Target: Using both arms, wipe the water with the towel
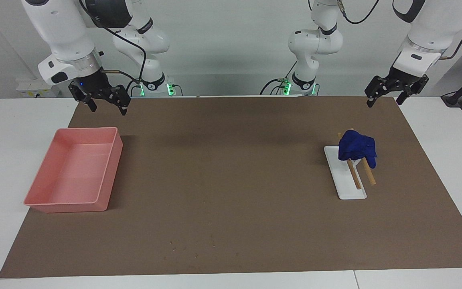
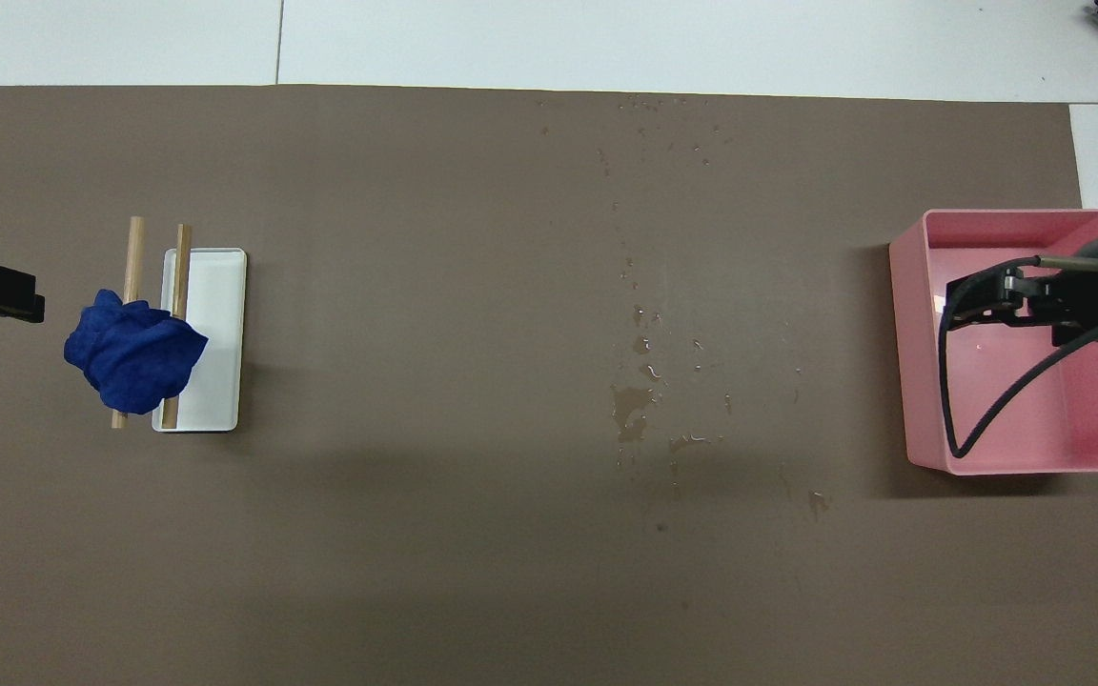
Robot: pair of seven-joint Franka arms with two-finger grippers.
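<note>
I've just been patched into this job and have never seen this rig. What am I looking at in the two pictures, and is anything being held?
Two white robot arms work at a table covered by a brown mat. One picture faces the robots from across the table; the other looks down from above their own end, so the sides swap.

The left gripper hangs open over the mat's edge at its own end, near the blue towel, which is draped on a small wooden rack over a white tray. The right gripper hangs open by the pink tray. Water drops lie mid-mat. Nothing is held.
</note>
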